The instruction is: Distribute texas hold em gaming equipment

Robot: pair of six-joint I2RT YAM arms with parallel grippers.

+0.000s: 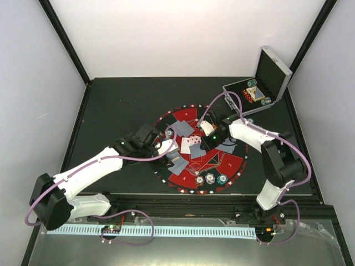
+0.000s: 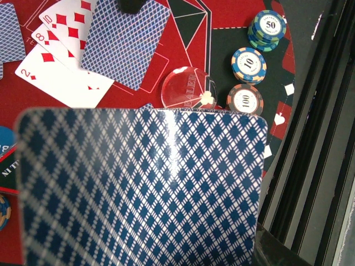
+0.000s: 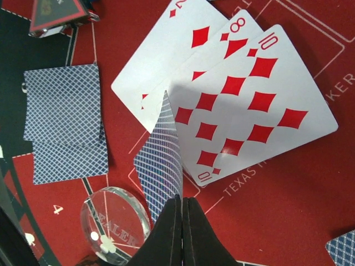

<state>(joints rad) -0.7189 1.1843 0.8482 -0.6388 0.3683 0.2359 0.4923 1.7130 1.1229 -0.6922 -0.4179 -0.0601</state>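
The left gripper is clamping a deck of blue-backed cards. That deck is filling the lower left wrist view and hiding the fingers, so only the top view is showing the gripper itself. The right gripper is pinching a curled card by its near edge, with its fingers pressed together. Just beyond that gripper, three face-up diamonds are lying fanned, and a clear dealer button is sitting at its left. Three chip stacks are showing beyond the left gripper's deck, outside the right wrist view.
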